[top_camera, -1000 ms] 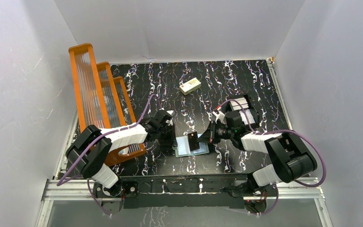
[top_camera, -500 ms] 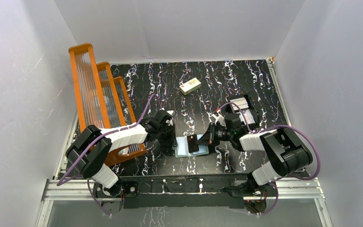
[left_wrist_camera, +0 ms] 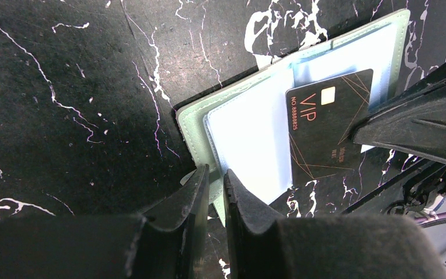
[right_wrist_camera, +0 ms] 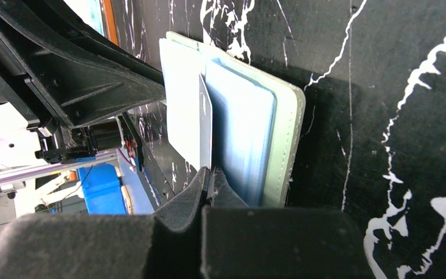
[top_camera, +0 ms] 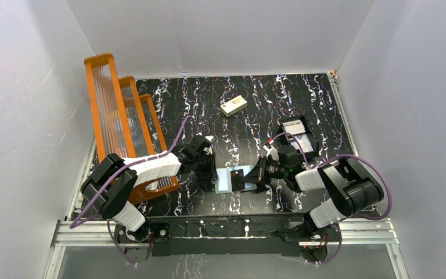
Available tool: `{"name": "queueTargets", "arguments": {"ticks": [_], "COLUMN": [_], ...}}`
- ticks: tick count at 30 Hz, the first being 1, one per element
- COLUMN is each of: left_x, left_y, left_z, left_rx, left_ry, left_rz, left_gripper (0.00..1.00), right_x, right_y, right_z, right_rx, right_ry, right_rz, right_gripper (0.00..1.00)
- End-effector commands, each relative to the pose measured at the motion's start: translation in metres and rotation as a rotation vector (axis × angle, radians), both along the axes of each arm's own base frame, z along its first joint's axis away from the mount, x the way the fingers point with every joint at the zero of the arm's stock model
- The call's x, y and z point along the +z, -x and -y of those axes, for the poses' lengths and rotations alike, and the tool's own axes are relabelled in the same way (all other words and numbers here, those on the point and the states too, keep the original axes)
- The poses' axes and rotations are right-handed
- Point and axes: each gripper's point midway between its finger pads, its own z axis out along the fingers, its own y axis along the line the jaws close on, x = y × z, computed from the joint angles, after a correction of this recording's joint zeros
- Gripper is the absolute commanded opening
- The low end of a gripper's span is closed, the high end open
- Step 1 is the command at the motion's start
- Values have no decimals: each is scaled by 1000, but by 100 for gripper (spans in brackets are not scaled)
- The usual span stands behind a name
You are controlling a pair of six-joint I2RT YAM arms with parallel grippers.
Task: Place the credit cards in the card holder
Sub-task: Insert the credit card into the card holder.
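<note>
The card holder point(top_camera: 225, 181) lies open on the black marbled table, pale green rim and pale blue lining point(left_wrist_camera: 250, 128) facing up. My left gripper point(left_wrist_camera: 216, 174) is shut on its near left edge. My right gripper point(right_wrist_camera: 211, 172) is shut on a credit card point(left_wrist_camera: 325, 133), black with "VIP" on one face and pale on the other point(right_wrist_camera: 205, 119). The card stands on edge over the right half of the lining, its leading edge against the pocket. In the top view the right gripper point(top_camera: 255, 174) sits just right of the holder, and more cards lie in a black tray point(top_camera: 298, 129).
A cream block point(top_camera: 233, 106) lies at the back middle. An orange rack point(top_camera: 122, 125) stands along the left side beside my left arm. White walls close in the table on three sides.
My right gripper has come down and toward the front with the card, bringing it lower over the holder. Its arm still reaches past the black tray. The left gripper has not moved.
</note>
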Motion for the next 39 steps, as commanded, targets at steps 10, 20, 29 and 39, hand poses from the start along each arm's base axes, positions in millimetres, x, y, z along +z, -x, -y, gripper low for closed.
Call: {"name": "queueTargets", "arguments": {"ticks": [10, 20, 29, 39], "left_x": [-11, -12, -11, -11], "left_y": [7, 7, 7, 9], "left_z": [-13, -13, -13, -10], "left_rx": [3, -8, -4, 9], "left_ry": [-63, -69, -66, -57], "left_rz": [-26, -27, -24, -33], "left_gripper": [15, 15, 15, 15], "right_x": [4, 7, 7, 7], "right_y": [-17, -28, -34, -23], "right_z": [-13, -10, -14, -21], "right_rx": [28, 51, 100, 39], "right_ry": [-36, -10, -9, -55], "right_rz": [55, 103, 123, 64], "right_gripper": [0, 0, 0, 1]}}
